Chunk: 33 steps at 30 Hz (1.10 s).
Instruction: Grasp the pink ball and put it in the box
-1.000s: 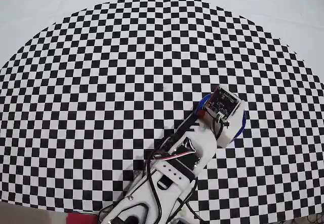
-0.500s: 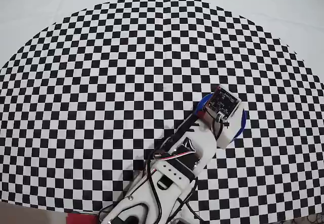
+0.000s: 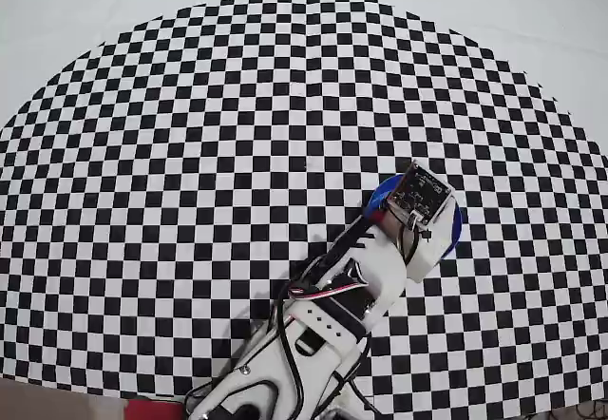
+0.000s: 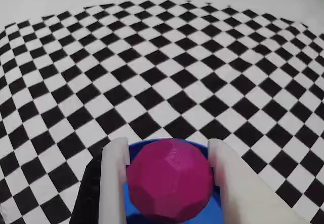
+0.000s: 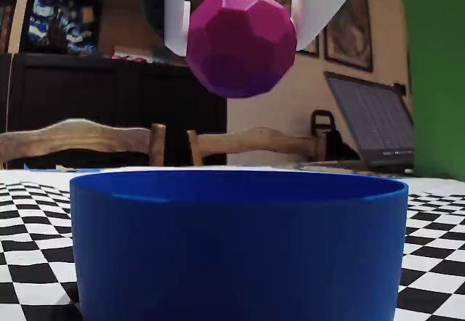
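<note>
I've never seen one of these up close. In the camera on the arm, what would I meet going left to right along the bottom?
Left white finger → pink ball → right white finger, with the blue box underneath.

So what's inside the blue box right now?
Nothing can be confirmed inside. The pink ball hangs above the box, clamped in the gripper. In the fixed view the wall hides the box floor; in the overhead view the arm covers most of it.

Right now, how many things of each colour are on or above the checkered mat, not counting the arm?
Pink: 1, the pink ball, held in the gripper.
Blue: 1, the box under it.
Total: 2.
</note>
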Each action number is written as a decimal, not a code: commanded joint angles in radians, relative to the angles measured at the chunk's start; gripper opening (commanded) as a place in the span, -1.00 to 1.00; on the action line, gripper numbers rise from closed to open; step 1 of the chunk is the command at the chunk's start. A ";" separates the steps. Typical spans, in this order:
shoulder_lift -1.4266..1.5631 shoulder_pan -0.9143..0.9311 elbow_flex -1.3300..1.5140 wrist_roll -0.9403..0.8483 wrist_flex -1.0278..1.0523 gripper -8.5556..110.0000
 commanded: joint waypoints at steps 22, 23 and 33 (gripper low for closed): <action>-0.003 0.012 0.008 0.005 0.087 -0.85; 0.000 0.012 0.008 0.005 0.094 -0.85; 0.002 0.012 0.008 0.005 0.104 -0.85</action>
